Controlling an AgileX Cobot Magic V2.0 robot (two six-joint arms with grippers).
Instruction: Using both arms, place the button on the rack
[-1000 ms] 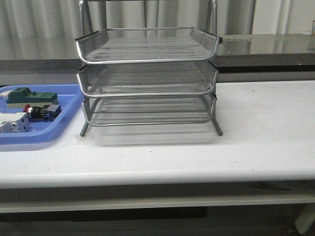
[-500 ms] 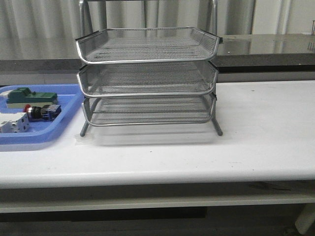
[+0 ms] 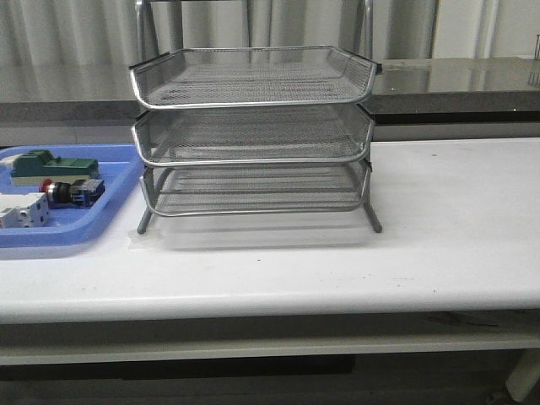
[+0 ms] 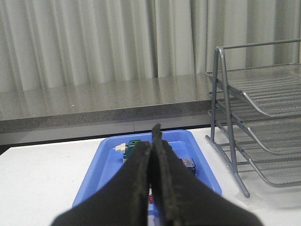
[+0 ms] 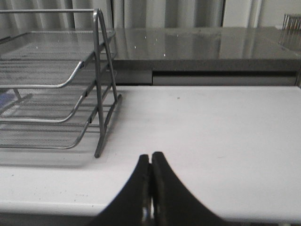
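White table (image 3: 456,219) fronts a grey curtain (image 4: 94,42).

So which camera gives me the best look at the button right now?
The front view: the button lies in plain sight in the blue tray, red head to the left, between the green block and the white block. The left wrist view hides most of it behind the shut left pincer. The right wrist view doesn't show it.

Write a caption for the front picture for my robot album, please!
Red button waits in the blue tray beside the silver rack.
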